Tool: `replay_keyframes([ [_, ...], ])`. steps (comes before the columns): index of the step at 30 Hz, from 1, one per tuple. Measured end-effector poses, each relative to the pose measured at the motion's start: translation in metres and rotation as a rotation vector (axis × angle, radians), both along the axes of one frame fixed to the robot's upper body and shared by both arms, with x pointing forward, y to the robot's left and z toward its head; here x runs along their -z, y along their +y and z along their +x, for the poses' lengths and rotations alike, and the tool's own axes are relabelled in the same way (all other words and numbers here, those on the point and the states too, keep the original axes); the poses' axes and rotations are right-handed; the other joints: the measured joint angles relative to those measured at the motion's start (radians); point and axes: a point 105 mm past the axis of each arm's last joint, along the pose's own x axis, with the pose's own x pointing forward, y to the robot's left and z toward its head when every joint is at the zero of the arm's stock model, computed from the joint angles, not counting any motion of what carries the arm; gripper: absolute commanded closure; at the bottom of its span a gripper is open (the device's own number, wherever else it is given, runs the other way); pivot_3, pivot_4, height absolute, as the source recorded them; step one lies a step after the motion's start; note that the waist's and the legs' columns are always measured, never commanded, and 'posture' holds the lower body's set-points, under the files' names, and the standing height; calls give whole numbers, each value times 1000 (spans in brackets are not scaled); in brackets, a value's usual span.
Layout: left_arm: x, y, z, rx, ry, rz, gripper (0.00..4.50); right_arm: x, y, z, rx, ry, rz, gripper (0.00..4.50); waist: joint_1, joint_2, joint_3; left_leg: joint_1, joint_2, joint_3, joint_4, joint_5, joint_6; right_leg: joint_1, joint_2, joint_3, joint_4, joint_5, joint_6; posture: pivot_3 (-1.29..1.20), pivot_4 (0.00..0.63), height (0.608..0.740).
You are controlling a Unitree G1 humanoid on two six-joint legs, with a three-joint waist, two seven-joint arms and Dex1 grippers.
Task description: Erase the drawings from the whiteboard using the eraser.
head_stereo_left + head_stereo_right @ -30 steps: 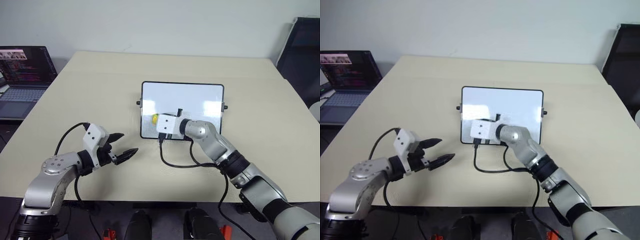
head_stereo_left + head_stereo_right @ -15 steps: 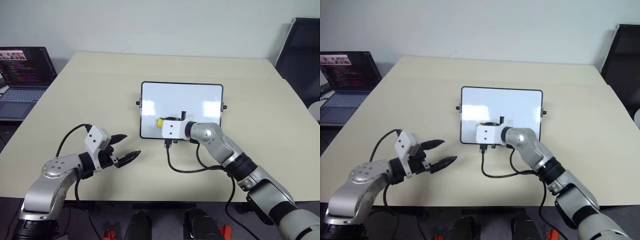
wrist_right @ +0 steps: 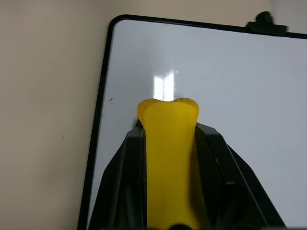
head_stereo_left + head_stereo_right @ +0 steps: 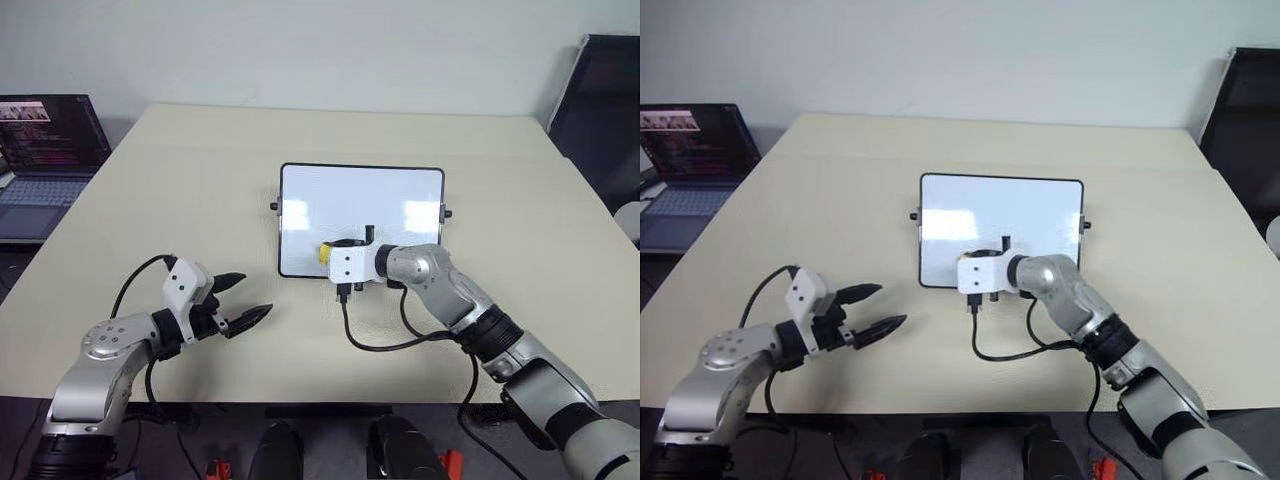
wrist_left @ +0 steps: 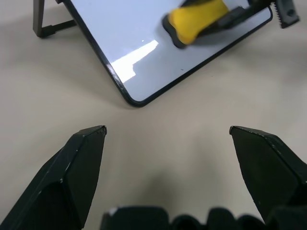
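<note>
The whiteboard (image 4: 360, 200) stands tilted in the middle of the table, black-framed with a small knob on each short side. My right gripper (image 4: 336, 250) is shut on the yellow eraser (image 4: 325, 252), which rests on the board near its near left corner. The right wrist view has the eraser (image 3: 169, 158) clamped between both black fingers (image 3: 132, 163) over the glossy surface. No drawings are in view; the visible board is plain white. My left gripper (image 4: 256, 292) hovers open over bare table, to the left of and nearer than the board, with nothing between its fingers (image 5: 84, 158).
An open laptop (image 4: 50, 140) sits off the table's far left corner. A black flat screen stands at the back right. The right wrist's black cable (image 4: 385, 345) loops onto the table near the board's near edge. The tabletop (image 4: 190, 180) stretches wide around the board.
The right gripper has rolled a little, and the eraser has slid slightly rightward and toward the board's near edge. The left gripper has stayed open, in about the same place.
</note>
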Motion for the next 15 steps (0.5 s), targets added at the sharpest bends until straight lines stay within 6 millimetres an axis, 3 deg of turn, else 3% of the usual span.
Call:
replay_keyframes([
  [4,2,0,-2,10,1,0,0,-17,-13,15,55,-62,0,3444,4,0,0,0,0,0,1,0,0,-2,-1,-1,-1,0,0,0,150,740],
  [11,6,5,-1,2,-1,2,0,11,-21,-13,-69,57,-127,3451,3,-1,-1,0,0,1,-1,0,0,2,-1,-1,-2,-1,1,0,150,740],
  [15,6,5,-1,12,-5,1,0,16,-23,-15,-77,67,-144,3451,3,-1,-1,0,0,1,-1,0,0,2,-1,0,-1,-1,1,0,150,740],
])
